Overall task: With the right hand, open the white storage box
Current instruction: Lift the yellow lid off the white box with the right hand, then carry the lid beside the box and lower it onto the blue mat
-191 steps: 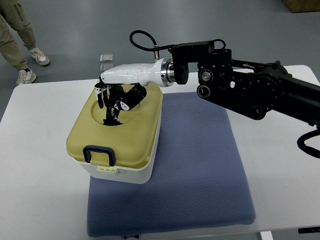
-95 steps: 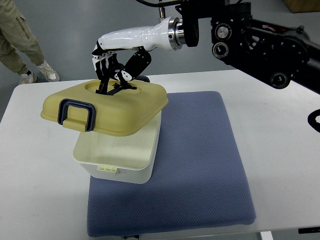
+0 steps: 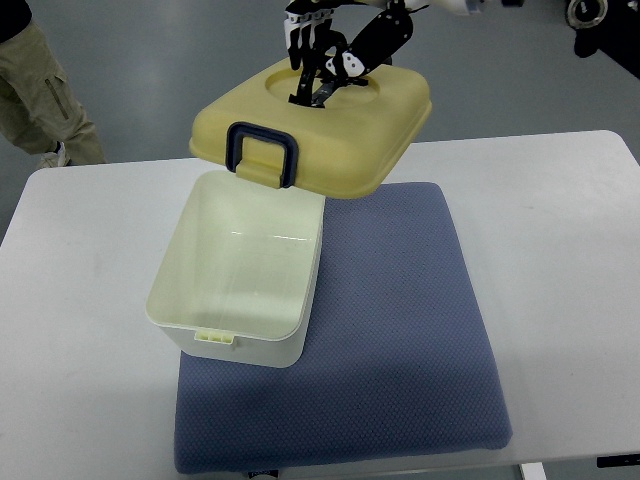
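Surroundings: blue textured fabric mat [image 3: 400, 330] on white table [image 3: 80, 330]; person's khaki trouser leg [image 3: 45, 95] beyond the far left corner.
Obstruction: yellow plastic lid [image 3: 330, 135], dark blue latch [image 3: 262, 152], held aloft over box's far edge.
Right hand [image 3: 328, 55]: fingers curled into lid's round top recess, gripping it.
Box: white plastic storage box [image 3: 240, 275] open, on the mat's left edge, interior bare.

White table [image 3: 560, 240], blue textured mat [image 3: 400, 340], grey floor [image 3: 140, 60], person's trouser leg [image 3: 45, 95] at left
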Action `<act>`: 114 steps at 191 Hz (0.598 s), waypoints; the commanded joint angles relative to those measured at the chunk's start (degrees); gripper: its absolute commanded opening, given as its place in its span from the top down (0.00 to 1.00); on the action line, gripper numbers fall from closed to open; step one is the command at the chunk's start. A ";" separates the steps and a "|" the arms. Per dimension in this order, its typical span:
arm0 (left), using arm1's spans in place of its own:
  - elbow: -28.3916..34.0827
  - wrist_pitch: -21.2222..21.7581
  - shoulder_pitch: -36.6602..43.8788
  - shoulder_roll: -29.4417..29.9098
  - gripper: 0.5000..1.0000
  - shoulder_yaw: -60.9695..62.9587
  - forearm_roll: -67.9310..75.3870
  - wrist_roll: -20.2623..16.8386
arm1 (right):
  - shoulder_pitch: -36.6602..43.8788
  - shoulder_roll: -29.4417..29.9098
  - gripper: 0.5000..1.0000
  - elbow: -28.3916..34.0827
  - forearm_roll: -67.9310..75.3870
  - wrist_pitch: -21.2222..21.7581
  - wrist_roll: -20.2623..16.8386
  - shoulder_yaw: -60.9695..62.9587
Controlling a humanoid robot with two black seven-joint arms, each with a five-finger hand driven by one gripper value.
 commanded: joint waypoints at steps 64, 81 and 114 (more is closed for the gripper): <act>-0.09 0.00 -0.08 0.00 0.00 0.00 0.09 -0.03 | -7.20 -13.30 1.00 -0.16 -0.63 0.00 1.66 -3.13; 0.00 0.09 0.01 0.00 0.00 0.00 0.00 0.06 | -8.96 -14.53 1.00 -0.33 -0.81 0.00 2.10 -4.72; 0.00 0.00 0.01 0.00 0.00 0.09 0.09 -0.03 | -13.17 -14.62 1.00 -0.51 -1.16 0.00 2.71 -5.16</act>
